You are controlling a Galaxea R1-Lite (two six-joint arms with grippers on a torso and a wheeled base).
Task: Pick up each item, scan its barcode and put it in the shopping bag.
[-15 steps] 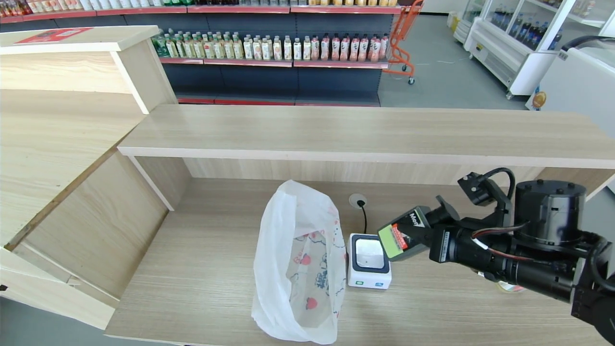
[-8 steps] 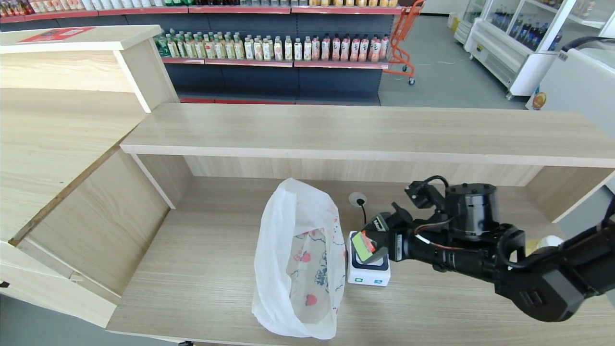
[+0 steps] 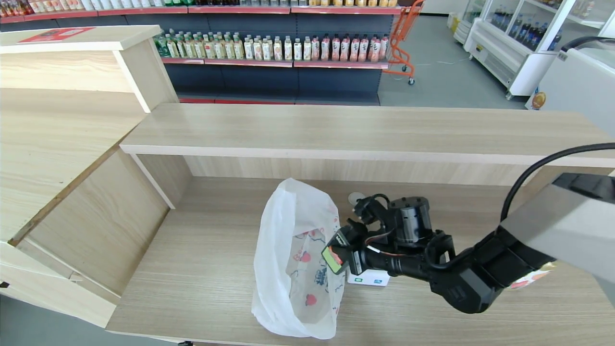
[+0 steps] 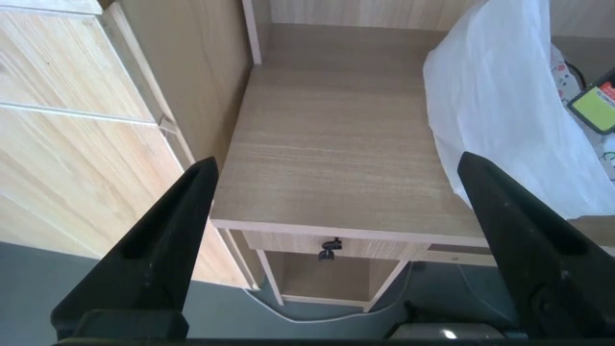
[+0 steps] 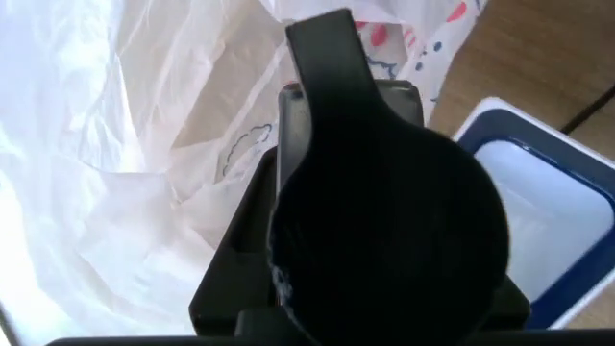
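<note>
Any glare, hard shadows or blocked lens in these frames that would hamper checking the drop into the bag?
Head view: even light, soft shadows, no glare on the right gripper, boxed item or shopping bag. Right wrist view: the gripper's dark body blocks the centre; the scanner window shines pale. Left wrist view: the open left gripper darkly frames the counter.

You're seeing the R gripper (image 3: pixel 339 246) clamping a small box (image 3: pixel 331 257), dark w/ a green end face. It's holding the box right at the rim of the shopping bag (image 3: pixel 283 250), green end facing the bag's opening. The bag, white plastic w/ red and blue prints, is standing open on the wooden counter (image 3: pixel 202 269). The R arm is lying across the scanner (image 3: pixel 367 279) and covering most of it. The scanner's white base is peeking out just beside the bag. Further back, bottles (image 3: pixel 269 48) are lining a shelf.
</note>
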